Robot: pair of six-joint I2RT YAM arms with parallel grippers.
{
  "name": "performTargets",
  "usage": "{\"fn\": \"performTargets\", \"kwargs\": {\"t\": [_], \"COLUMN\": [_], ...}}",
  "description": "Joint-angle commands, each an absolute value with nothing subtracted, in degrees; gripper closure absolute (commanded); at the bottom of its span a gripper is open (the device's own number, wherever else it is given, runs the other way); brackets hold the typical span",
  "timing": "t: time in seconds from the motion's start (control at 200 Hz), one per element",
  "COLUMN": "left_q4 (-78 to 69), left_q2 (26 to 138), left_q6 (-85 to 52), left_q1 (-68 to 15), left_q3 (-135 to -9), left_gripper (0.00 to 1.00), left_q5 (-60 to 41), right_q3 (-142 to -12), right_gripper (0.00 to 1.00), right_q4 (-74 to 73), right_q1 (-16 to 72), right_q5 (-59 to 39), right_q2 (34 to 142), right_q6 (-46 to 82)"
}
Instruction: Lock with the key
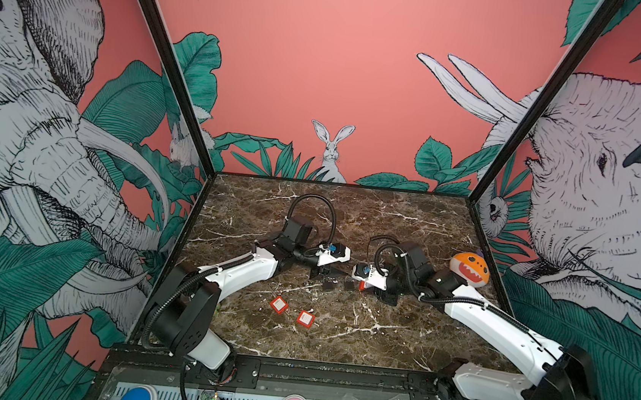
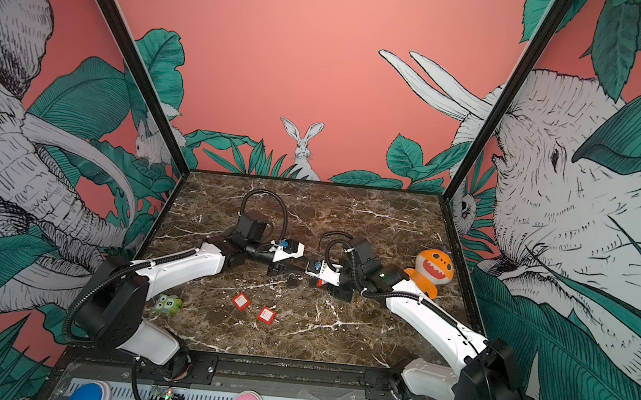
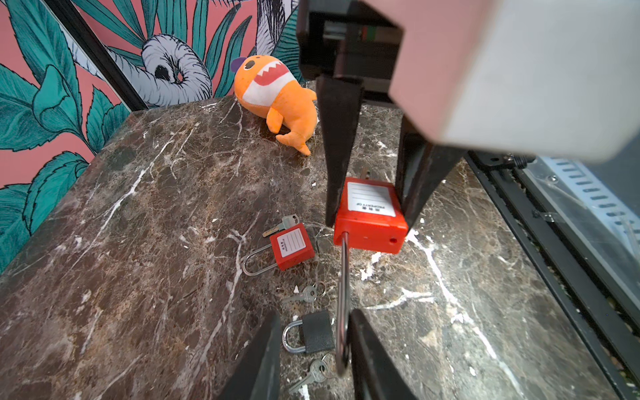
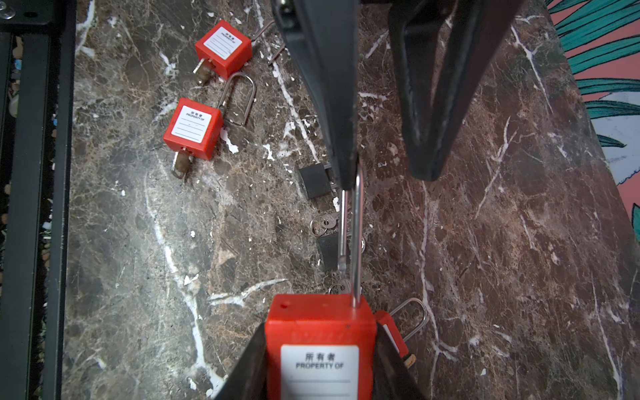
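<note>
One red padlock (image 4: 320, 318) clamped in the right gripper (image 4: 320, 332); left gripper (image 4: 386, 180) parted around its shackle (image 4: 356, 242). Beside it, three other red padlocks (image 4: 223, 48) (image 4: 192, 128) (image 4: 391, 332), two black padlocks (image 4: 313, 180) (image 4: 327, 252).

Red padlock (image 4: 320, 332), white label, held aloft, long steel shackle (image 4: 356, 235) unlatched, one leg free

Soft, even light falls from overhead. The dark brown marble bench (image 1: 338, 341) carries only faint, short shadows and a mild sheen. Both top views are wide-angle, yet the black frame posts (image 2: 139, 74) stay nearly straight. In the left wrist view a white plastic housing (image 3: 536, 69) looms blurred close to the lens. In the right wrist view the red plastic padlock (image 4: 320, 325) and its label stay sharp.
</note>
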State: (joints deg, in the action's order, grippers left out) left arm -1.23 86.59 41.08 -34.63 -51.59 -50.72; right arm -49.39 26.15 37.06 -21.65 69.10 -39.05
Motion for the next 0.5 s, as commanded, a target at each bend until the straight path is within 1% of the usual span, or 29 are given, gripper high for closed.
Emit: {"fn": "performTargets", "kwargs": {"t": [0.0, 0.12, 0.23, 0.3, 0.365, 0.495], "left_q4": [-1.4, -0.3, 0.6, 1.1, 1.2, 1.1], "left_q2": [87.1, 87.2, 87.3, 87.4, 87.4, 87.4], "left_q6": [41.3, 42.1, 42.9, 43.3, 43.5, 43.7], "left_q1": [-35.0, -35.1, -35.1, -35.1, -35.2, -35.1], "left_q3": [-51.1, -51.3, -51.5, -51.7, -51.7, -51.9], "left_gripper": [0.69, 0.75, 0.78, 0.81, 0.86, 0.99], "left_q5": [-51.2, -51.5, -51.5, -51.7, -52.0, -52.9], "right_q3": [-51.2, -51.2, -51.2, -51.2, -51.2, -51.2], "right_gripper": [0.76, 0.76, 0.76, 0.76, 0.76, 0.75], "right_q4": [23.1, 22.3, 21.6, 21.3, 21.0, 21.2], "right_q1": [36.7, 36.7, 36.7, 36.6, 36.7, 36.6], "right_q5": [-21.7, -21.3, -20.6, -20.4, -20.4, -20.3], "right_q2": [69.5, 69.7, 69.9, 70.0, 70.0, 70.3], "right_q6": [-39.5, -39.4, -39.0, -38.8, -38.7, -38.7]}}
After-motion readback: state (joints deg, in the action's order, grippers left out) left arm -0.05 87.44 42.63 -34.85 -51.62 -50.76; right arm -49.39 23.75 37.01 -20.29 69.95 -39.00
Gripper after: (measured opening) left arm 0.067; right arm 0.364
